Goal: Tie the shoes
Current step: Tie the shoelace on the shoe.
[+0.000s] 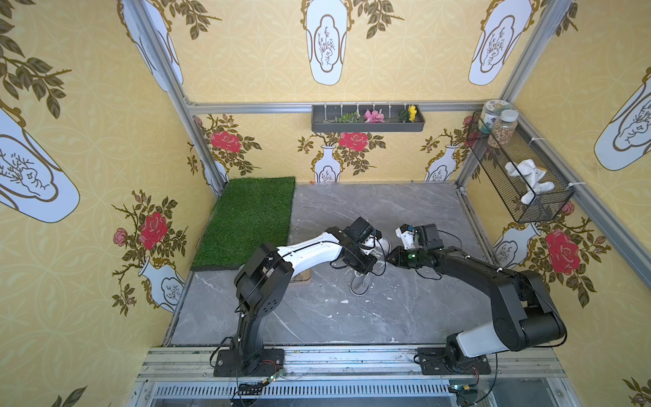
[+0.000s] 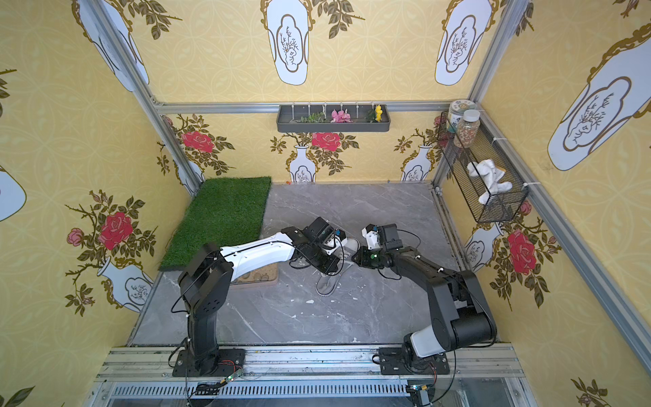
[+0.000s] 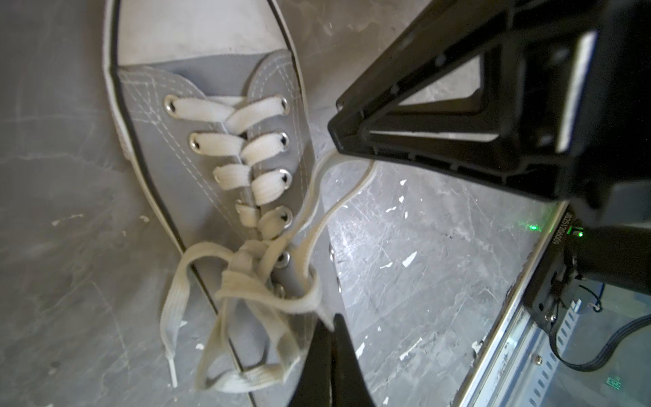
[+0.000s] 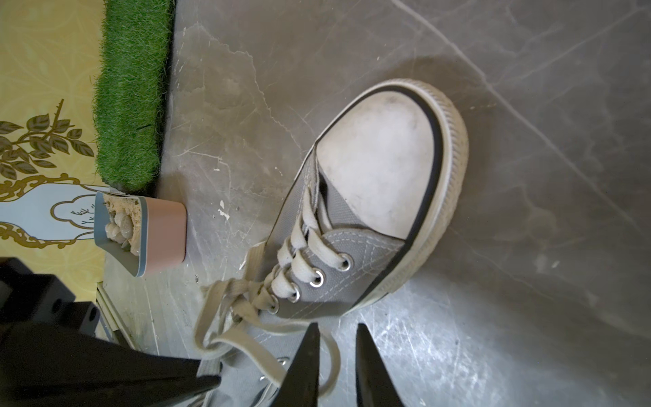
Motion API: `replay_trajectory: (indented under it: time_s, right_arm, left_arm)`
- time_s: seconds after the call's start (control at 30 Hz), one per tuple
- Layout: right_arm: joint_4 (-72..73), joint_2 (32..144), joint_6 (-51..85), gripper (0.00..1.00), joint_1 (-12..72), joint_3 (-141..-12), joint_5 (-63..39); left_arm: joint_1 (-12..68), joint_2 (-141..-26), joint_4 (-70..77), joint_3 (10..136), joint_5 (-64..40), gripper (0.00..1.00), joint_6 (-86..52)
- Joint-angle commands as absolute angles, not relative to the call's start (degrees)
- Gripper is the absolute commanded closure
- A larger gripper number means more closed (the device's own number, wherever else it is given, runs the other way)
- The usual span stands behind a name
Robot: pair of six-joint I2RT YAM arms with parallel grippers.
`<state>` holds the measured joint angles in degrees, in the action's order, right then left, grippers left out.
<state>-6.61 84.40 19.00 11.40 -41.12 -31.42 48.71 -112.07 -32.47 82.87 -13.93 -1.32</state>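
Black fingers of the left gripper [image 3: 329,319] were pressed together, pinching one strand of the pale-grey laces [image 3: 246,271] just beside the loose knot over the upper eyelets of the sneaker [image 3: 158,148]. The right gripper [image 4: 337,329] had its fingers slightly parted. A loop of lace lay in the gap between them, and whether either finger touched it could not be told. From the left wrist camera, that loop ran from the knot out to the right gripper's tip.

The sneaker lay directly under both grippers. In both top views it sat near the centre of the frame, largely covered by the two wrists. Its white toe cap pointed toward the upper right and its heel toward the lower edge. The lower eyelets were laced in neat crossings, and two slack loops trailed off the knot onto the floor.

It rested on a grey marble-patterned floor [image 1: 387,208] scattered with small white flecks. A green grass mat [image 1: 246,222] filled the floor's upper left, and a tan tray of pebbles [image 4: 155,236] stood just beside the mat's near edge. Yellow wallpaper [image 1: 246,63] with vases and red roses covered the walls. A dark shelf [image 1: 368,127] with flowers hung at the upper centre. A wire basket [image 1: 542,211] at the right held two jars and a white cloth.
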Motion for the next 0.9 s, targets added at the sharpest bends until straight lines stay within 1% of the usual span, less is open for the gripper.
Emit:
replay_trajectory:
  time_s: [0.0, 0.33, 0.63, 0.87]
  right_arm:
    - [-6.86, 83.45, 17.84, 0.75, 11.0, -41.63, -33.54]
    - [-6.94, 84.79, 18.99, 0.71, 11.66, -43.11, -38.0]
    - [-6.39, 85.15, 19.78, 0.7, 11.87, -43.84, -37.25]
    - [-4.23, 87.67, 22.7, 0.69, 12.08, -45.17, -36.02]
  left_arm:
    - [48.57, -111.53, -35.62, 82.93, -14.86, 1.0, 0.5]
    - [47.64, -110.01, -37.63, 81.5, -15.28, 1.0, 2.02]
    - [45.88, -107.36, -37.34, 78.15, -15.29, 1.0, 2.54]
    - [45.81, -107.93, -37.3, 77.96, -16.51, 1.0, 2.96]
